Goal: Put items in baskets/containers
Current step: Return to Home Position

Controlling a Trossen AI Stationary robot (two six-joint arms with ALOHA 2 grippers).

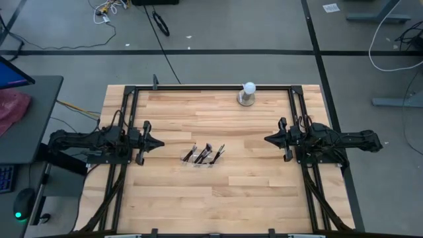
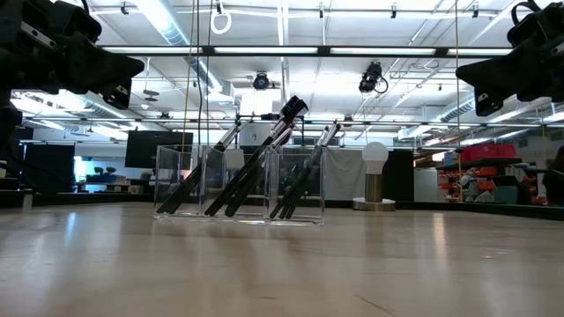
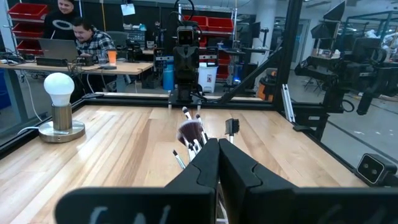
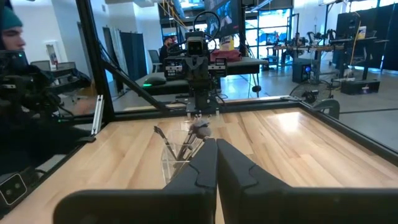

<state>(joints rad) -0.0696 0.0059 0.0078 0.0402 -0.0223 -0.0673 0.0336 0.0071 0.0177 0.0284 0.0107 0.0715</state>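
Note:
Several thin makeup brushes (image 1: 203, 154) with dark handles stand leaning inside a clear plastic holder (image 2: 239, 184) at the table's middle, bristle heads up; their lower ends rest on its floor. The brushes (image 3: 191, 134) show ahead in the left wrist view, and the brushes (image 4: 191, 138) likewise in the right wrist view. My left gripper (image 1: 160, 143) hovers left of the holder, shut, holding nothing. My right gripper (image 1: 266, 139) hovers right of it, also shut and holding nothing. In the wrist views the left gripper (image 3: 218, 149) and the right gripper (image 4: 216, 148) have their fingers pressed together.
A white light bulb on a round metal base (image 1: 247, 93) stands near the table's far edge, right of middle. A black frame (image 1: 211, 86) rims the table. People sit at desks beyond the table in the left wrist view (image 3: 87, 36). Bare wood lies toward the near edge.

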